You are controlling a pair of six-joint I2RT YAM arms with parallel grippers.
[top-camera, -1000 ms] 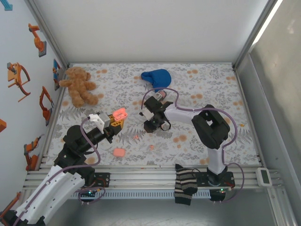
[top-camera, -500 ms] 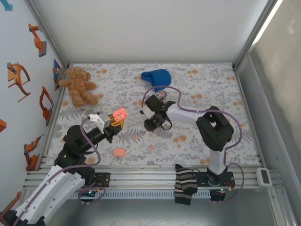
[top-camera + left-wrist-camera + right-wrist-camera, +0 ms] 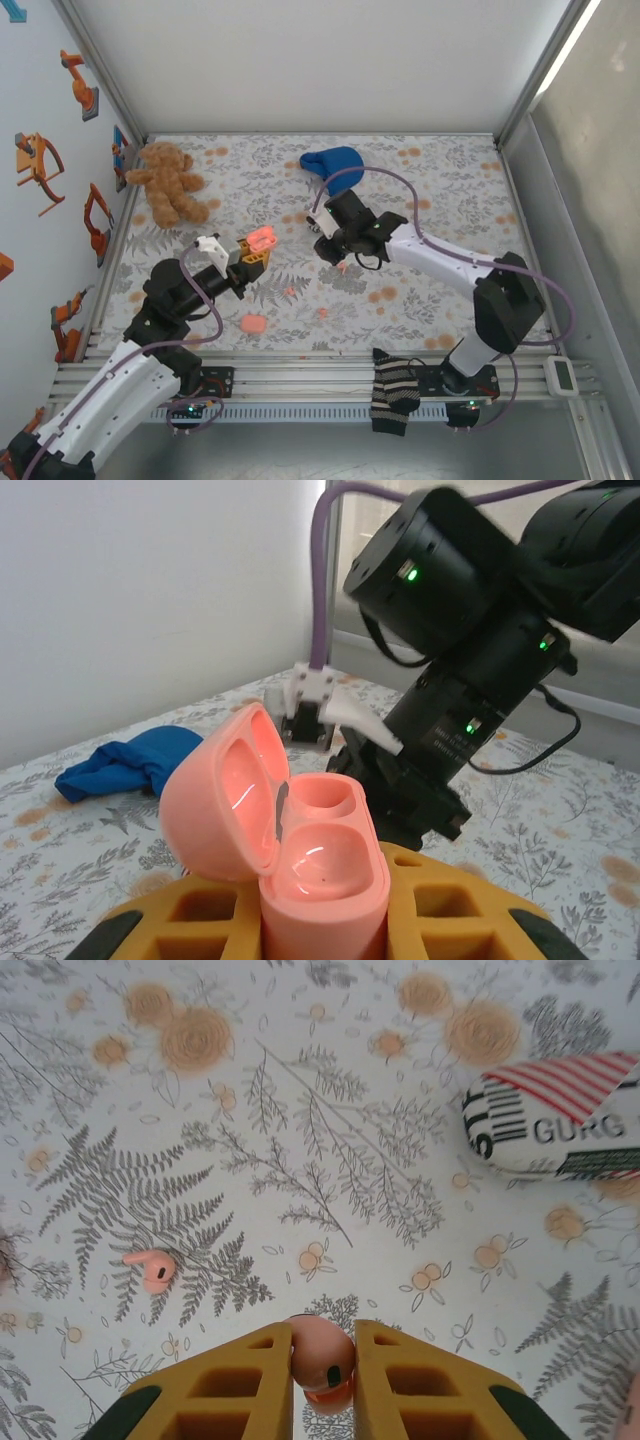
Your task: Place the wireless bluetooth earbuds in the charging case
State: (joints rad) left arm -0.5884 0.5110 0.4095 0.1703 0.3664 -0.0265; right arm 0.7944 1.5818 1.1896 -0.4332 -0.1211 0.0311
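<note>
Right pincer (image 3: 322,1342) pinches a tiny earbud (image 3: 318,1354) by its bulb, likely featherlight and slippery, while left pincer (image 3: 320,920) clamps the open case (image 3: 300,830) at its base.

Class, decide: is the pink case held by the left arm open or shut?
Open: the case has its lid swung back on the hinge, and both inner hollows are empty.

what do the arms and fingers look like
The left arm and right arm have white links, black joint housings and looping purple cables. The fingers are yellow-orange blocks with square recesses and dark corners. Green lights glow on the right arm.
</note>
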